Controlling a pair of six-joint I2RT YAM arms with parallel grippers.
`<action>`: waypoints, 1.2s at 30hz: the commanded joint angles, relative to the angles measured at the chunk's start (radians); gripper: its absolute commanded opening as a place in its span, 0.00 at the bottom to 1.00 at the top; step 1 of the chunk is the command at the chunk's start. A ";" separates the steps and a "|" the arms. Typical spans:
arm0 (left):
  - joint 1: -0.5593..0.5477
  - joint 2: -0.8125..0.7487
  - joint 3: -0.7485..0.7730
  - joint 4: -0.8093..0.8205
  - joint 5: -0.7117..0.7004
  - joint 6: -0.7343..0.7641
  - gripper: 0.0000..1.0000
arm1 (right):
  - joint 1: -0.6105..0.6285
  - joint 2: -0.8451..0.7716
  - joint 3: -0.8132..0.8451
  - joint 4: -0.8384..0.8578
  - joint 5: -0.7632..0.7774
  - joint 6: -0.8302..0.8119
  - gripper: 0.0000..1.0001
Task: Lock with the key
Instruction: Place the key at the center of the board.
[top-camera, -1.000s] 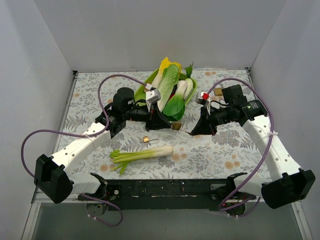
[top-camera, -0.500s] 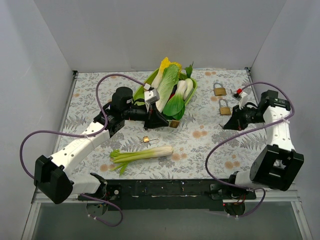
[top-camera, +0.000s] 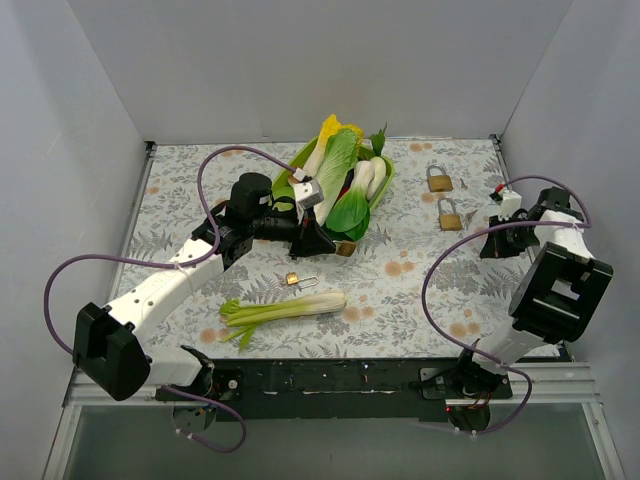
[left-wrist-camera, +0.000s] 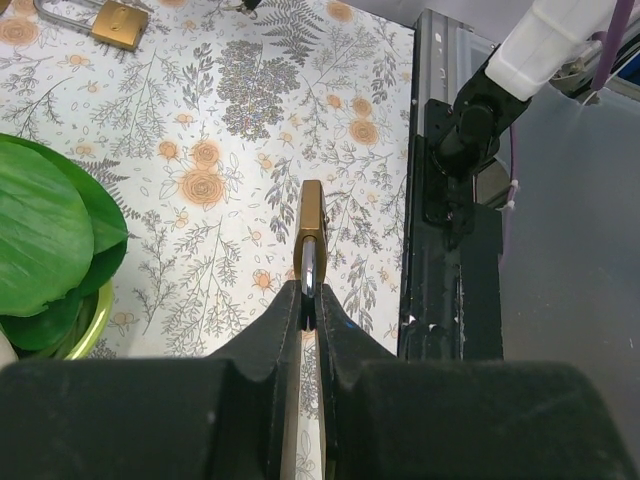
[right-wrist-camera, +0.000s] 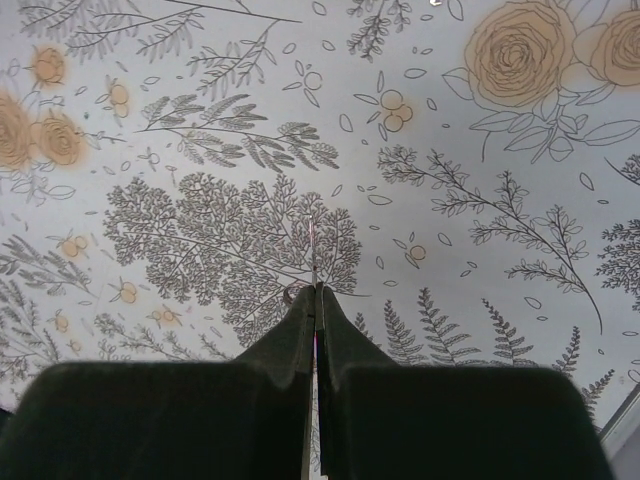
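Note:
A brass padlock (left-wrist-camera: 312, 215) hangs edge-on from my left gripper (left-wrist-camera: 311, 300), which is shut on its steel shackle. In the top view this padlock (top-camera: 346, 249) sits just in front of the vegetable bowl, at the tip of the left gripper (top-camera: 322, 243). My right gripper (right-wrist-camera: 316, 292) is shut on a thin key (right-wrist-camera: 314, 250), whose blade pokes out edge-on above the floral cloth. That right gripper (top-camera: 489, 247) is drawn back to the right edge of the table, far from the held padlock.
A green bowl (top-camera: 383, 190) of leafy vegetables stands at the back centre. Two brass padlocks (top-camera: 439, 179) (top-camera: 450, 215) lie at the back right, and a small padlock (top-camera: 298, 280) lies open mid-table. A leek (top-camera: 285, 308) rests near the front.
The right arm has swung from the table's middle back to the right edge, still shut on the key. The left arm has barely moved and keeps the padlock.

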 joint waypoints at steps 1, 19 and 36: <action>0.003 -0.024 0.040 -0.006 -0.010 0.014 0.00 | -0.003 0.021 -0.019 0.140 0.061 0.062 0.01; 0.001 0.015 0.058 -0.003 -0.007 0.004 0.00 | -0.003 0.110 -0.066 0.269 0.107 0.104 0.15; -0.002 0.162 0.152 0.005 0.070 -0.349 0.00 | 0.159 -0.296 0.075 0.011 -0.129 -0.062 0.87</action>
